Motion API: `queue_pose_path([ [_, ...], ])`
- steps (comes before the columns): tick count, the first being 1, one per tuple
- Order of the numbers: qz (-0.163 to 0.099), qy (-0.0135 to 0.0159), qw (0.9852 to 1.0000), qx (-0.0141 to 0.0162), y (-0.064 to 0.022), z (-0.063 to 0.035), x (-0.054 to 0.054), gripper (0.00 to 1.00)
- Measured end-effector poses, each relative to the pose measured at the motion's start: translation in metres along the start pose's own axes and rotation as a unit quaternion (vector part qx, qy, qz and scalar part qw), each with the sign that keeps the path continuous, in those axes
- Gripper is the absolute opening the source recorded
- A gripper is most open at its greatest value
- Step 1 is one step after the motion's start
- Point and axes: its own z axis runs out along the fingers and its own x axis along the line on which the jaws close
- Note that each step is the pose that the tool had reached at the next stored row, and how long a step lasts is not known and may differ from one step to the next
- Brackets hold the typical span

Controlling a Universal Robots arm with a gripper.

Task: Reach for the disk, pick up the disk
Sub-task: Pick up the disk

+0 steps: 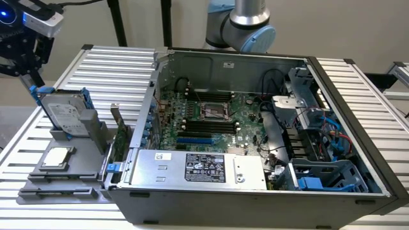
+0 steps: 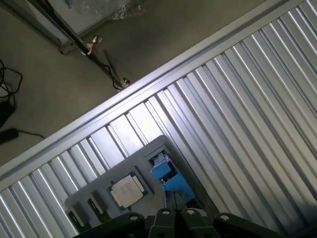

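End effector [image 1: 30,76] at the exterior view's left, hanging right over the top edge of the disk [image 1: 64,111]. How far open: fully shut. Contact with the blue frame unclear. Disk upright in a grey holder [image 1: 96,127], just beside the chip [image 1: 57,155] on its tray [image 1: 38,179]. Underneath, ribbed metal tabletop [image 1: 108,67], with an open computer case [image 1: 255,206] alongside. Past the tabletop edge, grey floor [image 2: 49,74] with black cables [image 2: 10,84].

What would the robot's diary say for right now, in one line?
phase: reach | disk: upright in grey holder | gripper: at disk's top edge, contact unclear
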Motion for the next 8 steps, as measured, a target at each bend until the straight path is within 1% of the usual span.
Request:
queue_pose_path([
  [2, -0.018, 0.0007, 0.9998, 0.0000, 0.0000, 0.0005, 0.0000, 0.11],
  [4, -0.037, 0.0014, 0.9993, 0.0000, 0.0000, 0.0009, 0.0000, 0.11],
  [6, -0.055, 0.0021, 0.9985, 0.0000, 0.0000, 0.0010, 0.0001, 0.11],
  [8, -0.073, 0.0027, 0.9973, 0.0000, 0.0000, 0.0010, 0.0000, 0.11],
])
